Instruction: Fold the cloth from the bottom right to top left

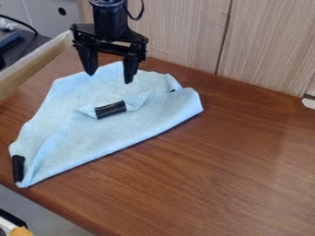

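table (234, 170): brown wood grain | on it: light-blue cloth (86, 143), partly folded over

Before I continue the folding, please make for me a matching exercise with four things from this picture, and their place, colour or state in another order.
Things:
1. cloth
2. pincer
3. table
4. wall panel

Descriptions:
A. reddish brown, underneath
B. pale, wood-grained, at the back
C. light blue, partly folded
D. black, open, hanging down

Right pairs: 1-C, 2-D, 3-A, 4-B
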Controlling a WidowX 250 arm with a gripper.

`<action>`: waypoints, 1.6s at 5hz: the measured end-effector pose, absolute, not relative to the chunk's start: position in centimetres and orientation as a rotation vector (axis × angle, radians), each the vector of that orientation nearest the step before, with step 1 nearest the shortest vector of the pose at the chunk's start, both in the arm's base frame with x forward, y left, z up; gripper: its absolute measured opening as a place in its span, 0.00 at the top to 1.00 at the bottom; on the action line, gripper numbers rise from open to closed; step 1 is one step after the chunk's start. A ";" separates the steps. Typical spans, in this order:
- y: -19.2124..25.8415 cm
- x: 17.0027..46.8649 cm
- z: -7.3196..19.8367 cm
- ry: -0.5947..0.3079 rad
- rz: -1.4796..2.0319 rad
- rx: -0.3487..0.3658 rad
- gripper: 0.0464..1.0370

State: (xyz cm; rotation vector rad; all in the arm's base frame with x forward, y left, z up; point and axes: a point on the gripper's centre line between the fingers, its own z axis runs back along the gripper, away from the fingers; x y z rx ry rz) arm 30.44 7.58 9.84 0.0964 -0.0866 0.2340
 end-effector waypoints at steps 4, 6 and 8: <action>8.7 26.5 8.0 -0.015 0.376 -0.007 0.04; 12.5 23.3 5.7 -0.026 0.501 -0.035 0.04; 15.4 20.2 4.3 -0.061 0.544 -0.019 0.04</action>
